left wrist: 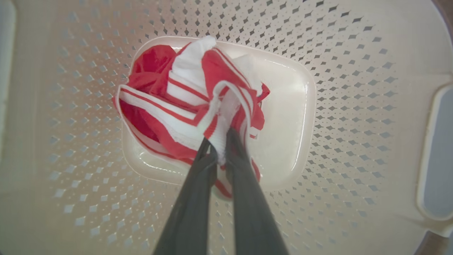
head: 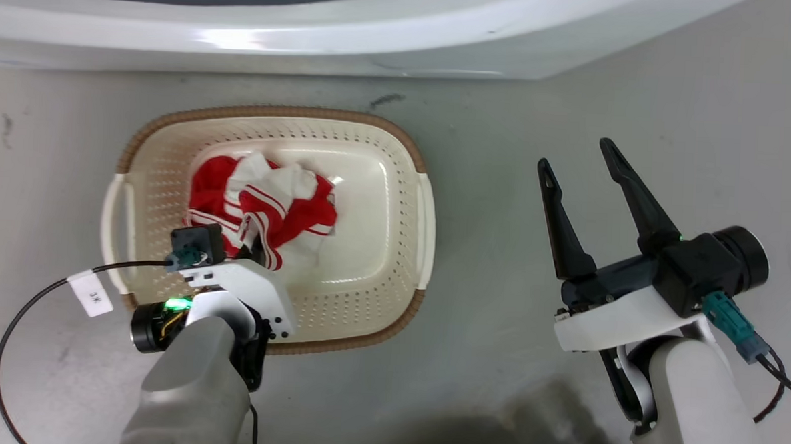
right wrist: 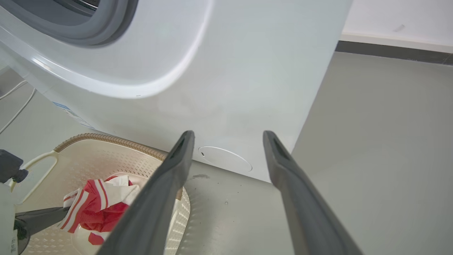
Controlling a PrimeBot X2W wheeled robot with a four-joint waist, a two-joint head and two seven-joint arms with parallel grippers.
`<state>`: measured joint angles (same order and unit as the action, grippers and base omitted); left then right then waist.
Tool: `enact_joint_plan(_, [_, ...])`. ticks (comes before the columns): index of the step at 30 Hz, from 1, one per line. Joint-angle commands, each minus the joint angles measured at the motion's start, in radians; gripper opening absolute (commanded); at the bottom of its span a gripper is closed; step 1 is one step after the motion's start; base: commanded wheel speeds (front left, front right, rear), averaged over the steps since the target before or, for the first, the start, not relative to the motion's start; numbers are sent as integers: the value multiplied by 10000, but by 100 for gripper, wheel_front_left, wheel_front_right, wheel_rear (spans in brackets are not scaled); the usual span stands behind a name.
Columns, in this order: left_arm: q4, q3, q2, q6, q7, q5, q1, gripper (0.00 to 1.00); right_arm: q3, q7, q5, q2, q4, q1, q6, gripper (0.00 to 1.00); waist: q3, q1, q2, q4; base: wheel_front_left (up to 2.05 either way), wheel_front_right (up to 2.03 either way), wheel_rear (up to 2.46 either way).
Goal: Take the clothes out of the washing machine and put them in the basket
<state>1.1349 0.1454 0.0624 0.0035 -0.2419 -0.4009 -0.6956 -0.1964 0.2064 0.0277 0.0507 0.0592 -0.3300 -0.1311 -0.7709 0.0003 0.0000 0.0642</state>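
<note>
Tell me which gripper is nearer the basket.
Left. The left gripper is down inside the basket, shut on the clothes. The right gripper hangs open over the floor, off the basket's right side, apart from it.

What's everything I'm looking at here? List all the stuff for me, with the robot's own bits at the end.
washing machine: one, white with a grey porthole rim, behind the basket
basket: one, cream with a brown rim and white handles, on the floor in front of the washing machine
clothes: one crumpled heap, red with white stripes, inside the basket; how many pieces cannot be told
floor: grey, under everything
tag: one, white, on a black cable beside the left arm
left gripper: one, dark fingers, down in the basket, pinching the clothes
right gripper: one, dark fingers spread apart, over the floor to the right of the basket
</note>
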Motion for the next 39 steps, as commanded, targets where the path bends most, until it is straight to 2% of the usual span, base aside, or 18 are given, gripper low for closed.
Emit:
enact_joint_plan(1, [104, -50, 118, -30, -63, -29, -162, 0, -28, 77, 57, -10, 29, -210, 7, 100, -367, -3, 0, 346, 0, 0, 0])
enact_joint_plan(5, [810, -123, 338, 47, -118, -87, -372, 0, -88, 254, 227, -11, 304, -393, 7, 100, -518, -3, 0, 549, 0, 0, 0])
enact_joint_plan(7, [976, -131, 412, 32, -155, -122, -425, 46, -75, 326, 267, -13, 426, -456, 7, 100, -494, -3, 0, 592, 0, 0, 0])
enact_joint_plan(8, [1038, -98, 442, 8, -174, -99, -436, 100, -41, 352, 279, -11, 518, -457, 7, 100, -437, -3, 0, 594, 0, 0, 0])
enact_joint_plan(15, [1208, -86, 352, -21, -239, -134, 129, 100, 250, 506, 190, -8, 1111, -203, 7, 100, 909, -3, 0, 321, 0, 0, 0])
enact_joint_plan(21, [143, -291, 171, 56, -242, -27, 1346, 100, 564, 537, 56, -8, 1402, 408, 7, 100, 2699, -3, 0, -89, 0, 0, 0])
enact_joint_plan(30, [-2581, -666, -22, 158, -236, 702, 3618, 100, 1301, 146, -299, -7, 970, 1540, 7, 100, 4892, -3, 0, -581, 0, 0, 0])
enact_joint_plan(39, [-5801, -949, -114, 176, -237, 1548, 5004, 100, 1805, -406, -381, -7, 1, 2342, 7, 100, 5940, -3, 0, -914, 0, 0, 0])
